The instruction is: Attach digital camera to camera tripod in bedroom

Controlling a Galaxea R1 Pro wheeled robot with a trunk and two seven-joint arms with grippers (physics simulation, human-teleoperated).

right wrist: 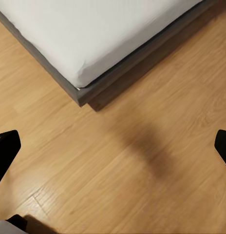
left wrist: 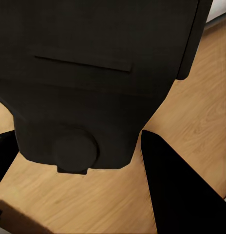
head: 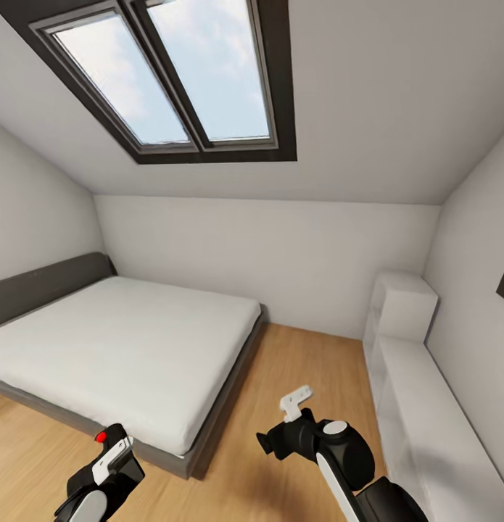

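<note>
A small black digital camera (head: 115, 435) with a round red button on top sits in my left gripper (head: 110, 453) at the bottom left of the head view. Seen from the left wrist, the camera's black body (left wrist: 93, 73) lies right against the lens, with a dark finger (left wrist: 181, 195) beside it over the wood floor. My right gripper (head: 265, 444) hangs open at the bottom centre, above bare floor near the bed's corner. Its fingertips (right wrist: 6, 148) stand far apart with nothing between them. The camera tripod is out of view.
A low white bed (head: 121, 348) with a dark grey frame takes up the left side, its corner (right wrist: 81, 95) close ahead. White cube shelves (head: 400, 312) and a low white unit (head: 433, 428) line the right wall. Wood floor (head: 302, 362) runs between them, under a skylight (head: 172, 72).
</note>
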